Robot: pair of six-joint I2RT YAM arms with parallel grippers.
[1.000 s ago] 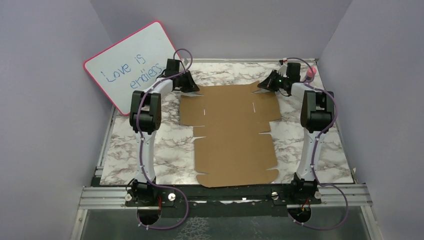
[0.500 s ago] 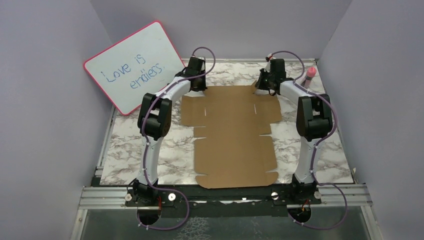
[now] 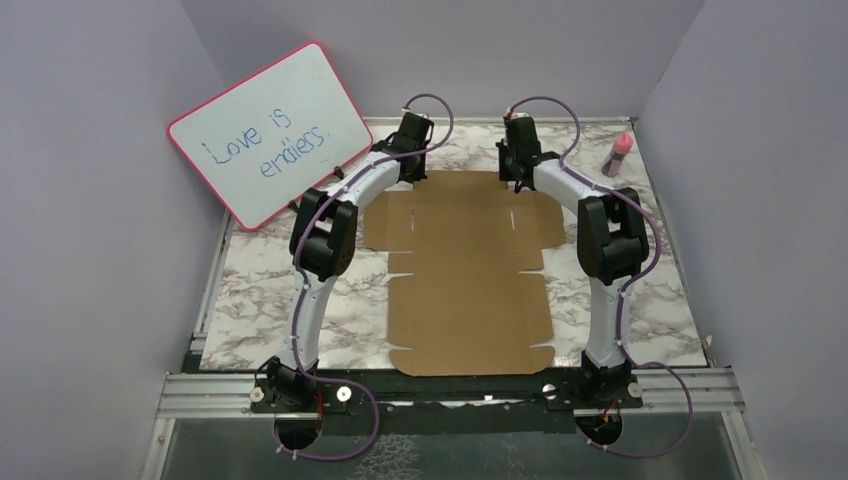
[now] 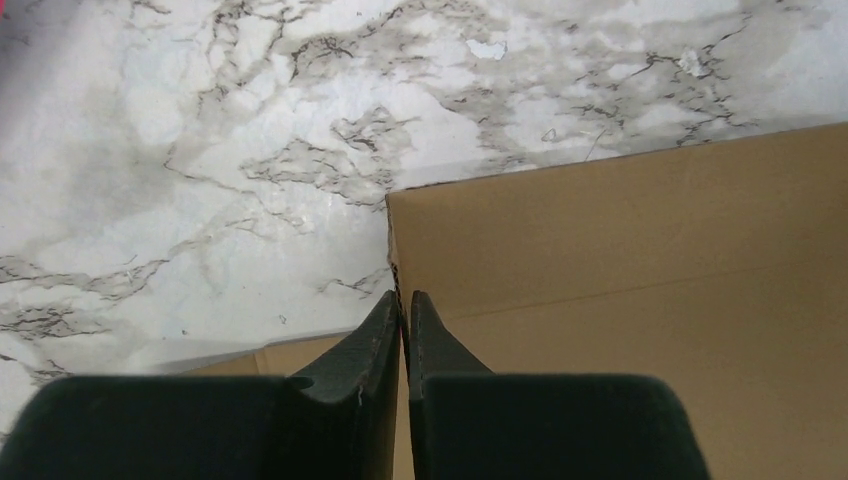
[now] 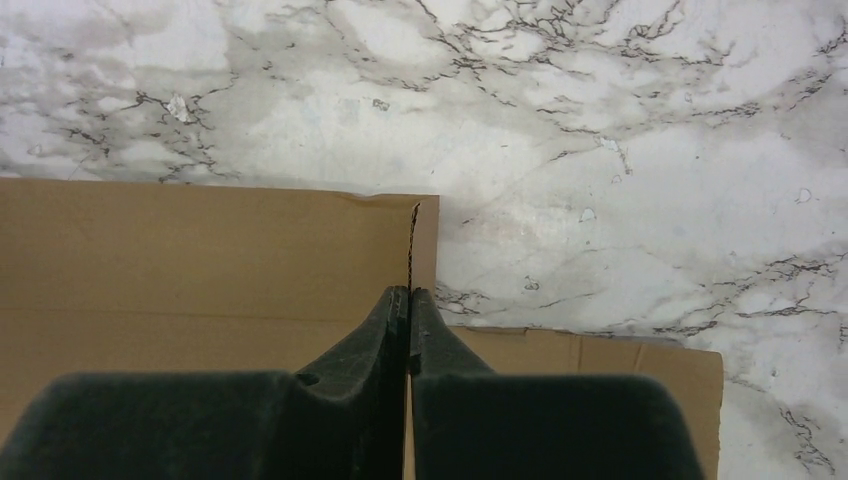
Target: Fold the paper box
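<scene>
The paper box lies as a flat brown cardboard sheet in the middle of the marble table, flaps spread out. My left gripper is at the left end of its far flap. In the left wrist view this gripper is shut, and the flap's corrugated side edge runs in between its fingertips. My right gripper is at the flap's right end. In the right wrist view it is shut on the cardboard at an upturned edge near the corner.
A pink-framed whiteboard leans against the back left wall. A small pink bottle stands at the back right corner. Bare marble table flanks the sheet on both sides. Purple walls close in the left, right and back.
Both arms have swung slightly inward at the ends of the far flap, and their grippers have turned. The left jaws have closed on the cardboard edge.
</scene>
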